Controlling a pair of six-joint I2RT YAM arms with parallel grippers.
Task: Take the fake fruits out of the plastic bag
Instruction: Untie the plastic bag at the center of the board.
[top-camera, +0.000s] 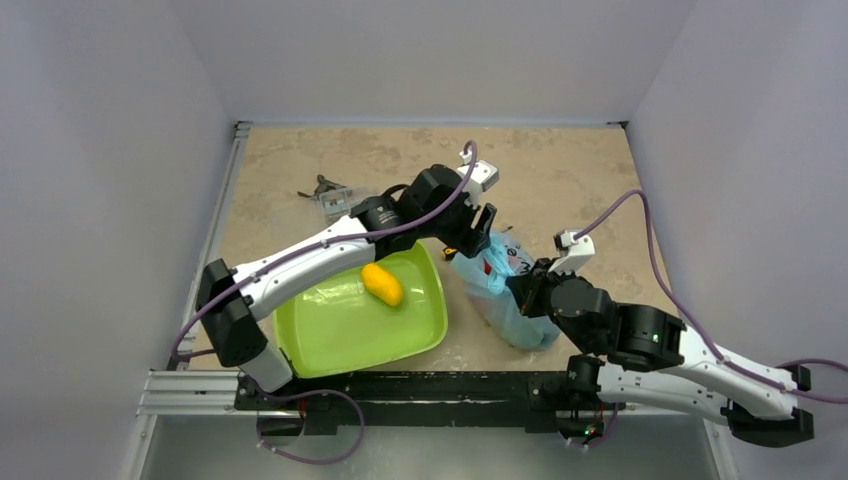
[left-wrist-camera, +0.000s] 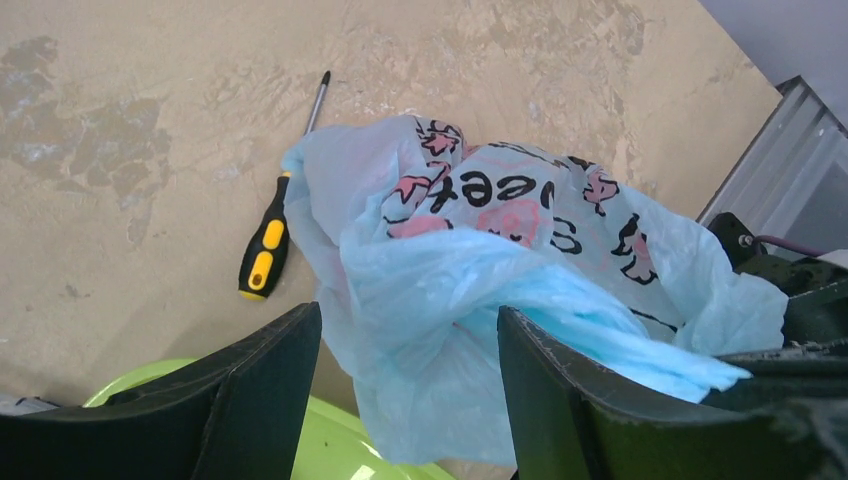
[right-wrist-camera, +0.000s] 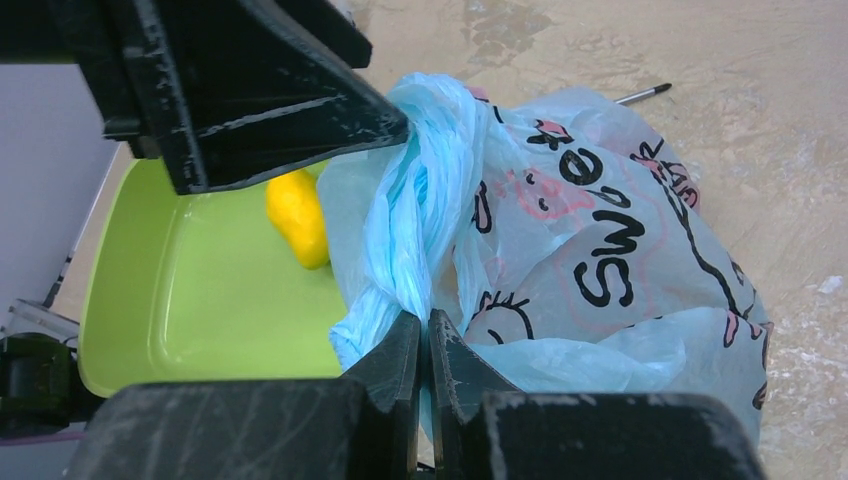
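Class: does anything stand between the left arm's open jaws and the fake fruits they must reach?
Yes. The crinkly light blue plastic bag itself: its film fills the gap between the left jaws, hiding any fruit. The right jaws pinch its twisted strand.

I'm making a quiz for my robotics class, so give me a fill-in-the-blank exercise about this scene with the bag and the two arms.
1. The right gripper has its jaws ___ on a bunched strip of the plastic bag.
2. The left gripper has its jaws ___.
3. The tray holding the yellow oval fruit is coloured ___.
4. The screwdriver beside the plastic bag has a black and ___ handle.
Missing words: shut; open; green; yellow.
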